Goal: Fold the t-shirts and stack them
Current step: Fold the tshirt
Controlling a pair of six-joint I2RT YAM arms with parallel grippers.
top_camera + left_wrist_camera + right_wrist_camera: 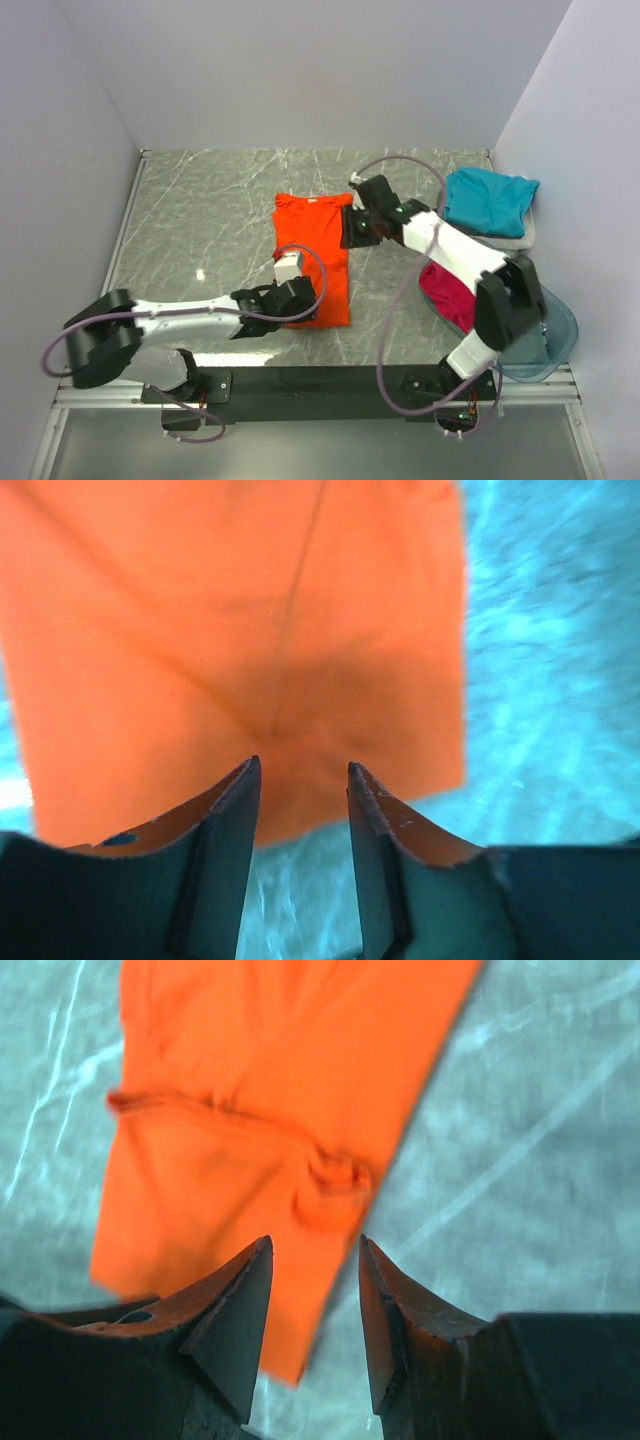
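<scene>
Top external view: the orange t-shirt [312,255] lies flat in the middle of the marbled bench [200,220], folded into a long upright rectangle with its collar end away from the arms. The left tool [288,285] sits over the shirt's near left part, and the right tool [352,232] is at the shirt's far right edge.

Left wrist view: the left tool [300,770] has its jaws apart by a modest gap with nothing between them (bare bench shows through the gap). The orange cloth [240,630] spreads just beyond the tips.

Right wrist view: the right tool [315,1245] is likewise parted with nothing gripped. Its tips stand above the shirt's edge, where the cloth [270,1110] shows a small bunched wrinkle and a ridge across it.

At the far right of the bench a teal t-shirt [490,200] rests folded on a pale whitish t-shirt [512,241]. Nearer the arms, a magenta-pink t-shirt [447,290] lies at the clear bluish tub [560,340], partly hidden by the right arm (whether it is fully inside I cannot tell).
</scene>
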